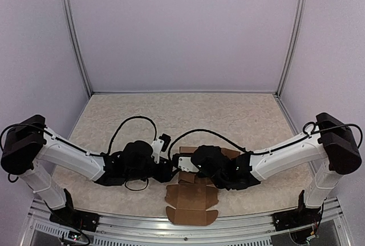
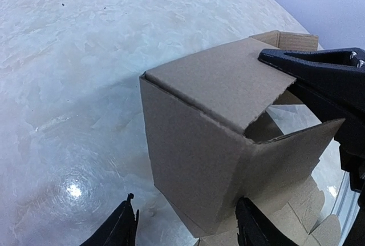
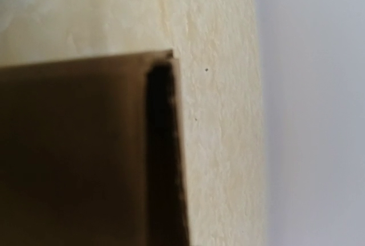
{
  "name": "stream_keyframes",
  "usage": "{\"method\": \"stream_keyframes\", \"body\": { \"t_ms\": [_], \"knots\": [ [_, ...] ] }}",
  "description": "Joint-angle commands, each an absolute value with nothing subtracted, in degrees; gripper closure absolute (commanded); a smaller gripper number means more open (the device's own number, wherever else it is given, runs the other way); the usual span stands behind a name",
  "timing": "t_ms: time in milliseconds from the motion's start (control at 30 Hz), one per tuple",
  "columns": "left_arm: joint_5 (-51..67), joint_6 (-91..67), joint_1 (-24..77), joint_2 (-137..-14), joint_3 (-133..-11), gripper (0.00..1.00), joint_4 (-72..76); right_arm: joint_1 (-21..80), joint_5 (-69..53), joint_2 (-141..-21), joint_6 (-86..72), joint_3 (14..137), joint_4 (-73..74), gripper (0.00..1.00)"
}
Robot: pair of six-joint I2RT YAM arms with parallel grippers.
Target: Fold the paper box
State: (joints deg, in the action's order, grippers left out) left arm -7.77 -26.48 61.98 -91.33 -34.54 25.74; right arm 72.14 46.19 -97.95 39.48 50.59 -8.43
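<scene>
Left pincer point(image 2: 187, 224) parted astride the paper box point(image 2: 199, 154), centre frame; right pincer point(image 2: 302, 63), closed, apparently pins top flap down.

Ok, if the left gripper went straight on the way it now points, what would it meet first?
The paper box. Its near upright wall stands directly ahead of the left gripper, in line with the gap between the open fingers. Depth is hard to judge, but it looks very close. The right gripper pinches the top panel further back.
</scene>
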Motion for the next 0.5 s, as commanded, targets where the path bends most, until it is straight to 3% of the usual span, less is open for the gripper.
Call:
{"method": "stream_keyframes", "body": {
  "t_ms": [0,467],
  "knots": [
    [-10.4,-26.0,63.0,-92.2,-35.9,0.41,27.5,74.6,47.2,-97.6,38.8,49.0,-8.2,1.00],
    [-14.1,-25.4,65.4,-88.6,-33.0,0.39,28.2,79.0,56.3,-99.6,46.5,45.6,-23.1,1.00]
  ]
}}
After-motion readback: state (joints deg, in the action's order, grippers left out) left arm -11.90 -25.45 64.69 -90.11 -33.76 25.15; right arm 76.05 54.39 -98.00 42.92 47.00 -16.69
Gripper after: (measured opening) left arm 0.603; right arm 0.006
